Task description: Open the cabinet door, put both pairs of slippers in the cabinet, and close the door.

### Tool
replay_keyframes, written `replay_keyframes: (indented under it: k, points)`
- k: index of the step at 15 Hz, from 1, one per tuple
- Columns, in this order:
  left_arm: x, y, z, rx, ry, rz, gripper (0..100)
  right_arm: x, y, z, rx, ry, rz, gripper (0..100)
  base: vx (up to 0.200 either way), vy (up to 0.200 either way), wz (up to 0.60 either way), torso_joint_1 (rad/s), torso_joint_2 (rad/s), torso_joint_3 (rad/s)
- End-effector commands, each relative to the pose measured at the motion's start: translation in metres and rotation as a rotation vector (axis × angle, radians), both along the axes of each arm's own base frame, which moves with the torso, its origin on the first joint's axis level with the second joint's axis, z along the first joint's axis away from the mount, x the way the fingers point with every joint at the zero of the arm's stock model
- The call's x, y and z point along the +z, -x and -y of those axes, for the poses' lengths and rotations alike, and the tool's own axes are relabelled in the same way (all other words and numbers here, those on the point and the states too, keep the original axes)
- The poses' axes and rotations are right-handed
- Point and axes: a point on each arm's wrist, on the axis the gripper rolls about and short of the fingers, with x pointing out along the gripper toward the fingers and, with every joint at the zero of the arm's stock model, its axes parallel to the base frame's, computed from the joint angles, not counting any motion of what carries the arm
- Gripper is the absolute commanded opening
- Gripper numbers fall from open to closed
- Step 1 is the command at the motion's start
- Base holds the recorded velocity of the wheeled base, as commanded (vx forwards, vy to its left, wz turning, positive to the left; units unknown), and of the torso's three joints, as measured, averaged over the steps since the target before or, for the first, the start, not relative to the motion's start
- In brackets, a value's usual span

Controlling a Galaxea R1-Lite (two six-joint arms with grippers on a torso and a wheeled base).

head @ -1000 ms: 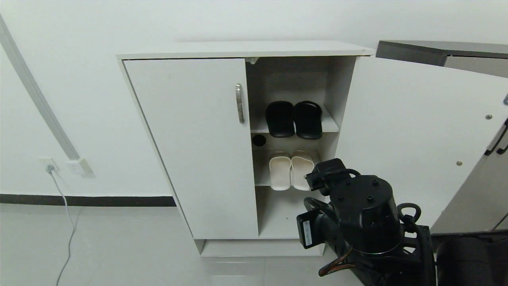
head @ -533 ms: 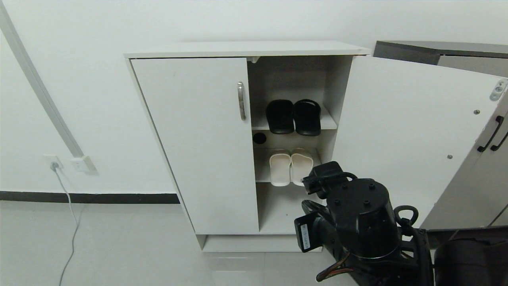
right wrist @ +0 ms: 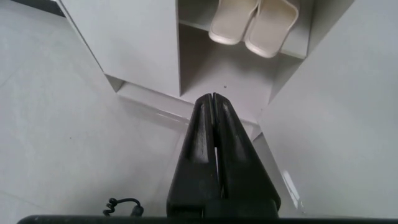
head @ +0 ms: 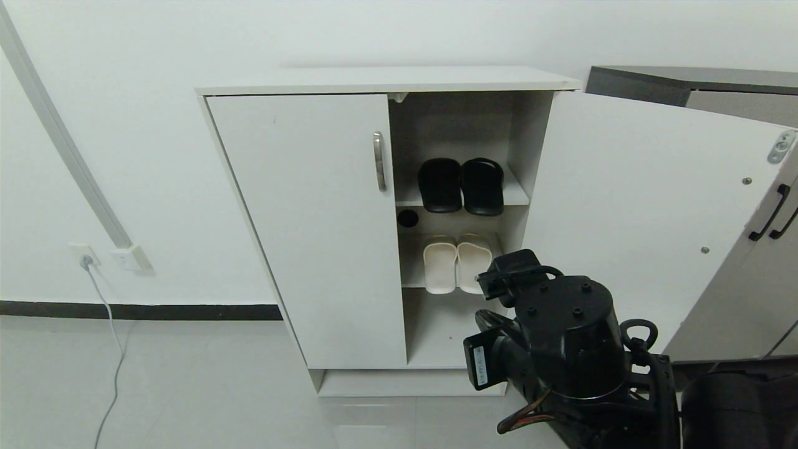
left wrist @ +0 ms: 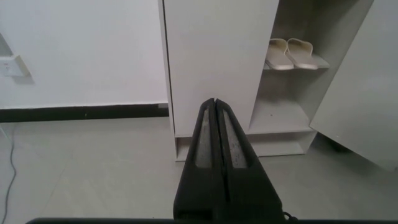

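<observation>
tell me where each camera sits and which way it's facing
Head view: on the robot's head, looking forward and down at the cabinet, right door open, black slippers above white slippers; right arm shows low on the right.
Left wrist view: on the left wrist, looking along the shut left gripper toward floor and cabinet.
Right wrist view: on the right wrist, looking down past the shut right gripper at the cabinet's base.
Shared: all three show the white slippers.

We see the cabinet point(head: 386, 78) standing on the pale tiled floor point(head: 187, 386). On its upper shelf point(head: 408, 201) the black slippers point(head: 460, 186) sit side by side. On the middle shelf point(head: 411, 284) the white slippers point(head: 456, 264) lie together at the front edge.
</observation>
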Motion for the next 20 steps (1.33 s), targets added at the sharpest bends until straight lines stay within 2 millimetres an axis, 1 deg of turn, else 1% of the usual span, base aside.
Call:
replay_keyframes:
  k: [1,3,9,20]
  points:
    - [0.0003,0.0001,0.0,0.0,0.0,0.001,0,-0.0004,-0.0002,-0.0003,0.0,0.0,0.0,0,0.0,0.0,0.0,0.002,-0.2,-0.3]
    - [0.0003,0.0001,0.0,0.0,0.0,0.001,0,-0.0004,-0.0002,-0.0003,0.0,0.0,0.0,0,0.0,0.0,0.0,0.024,-0.24,-0.359]
    - [-0.0001,0.0,0.0,0.0,-0.001,0.0,0,-0.0004,-0.0002,-0.0003,-0.001,0.002,0.001,0,0.0,0.0,0.0,0.072,-0.5,-0.359]
    - [0.0003,0.0001,0.0,0.0,-0.001,0.001,0,0.0011,-0.0006,0.0009,-0.004,-0.002,0.003,0,0.0,0.0,0.0,0.163,-0.48,-0.322]
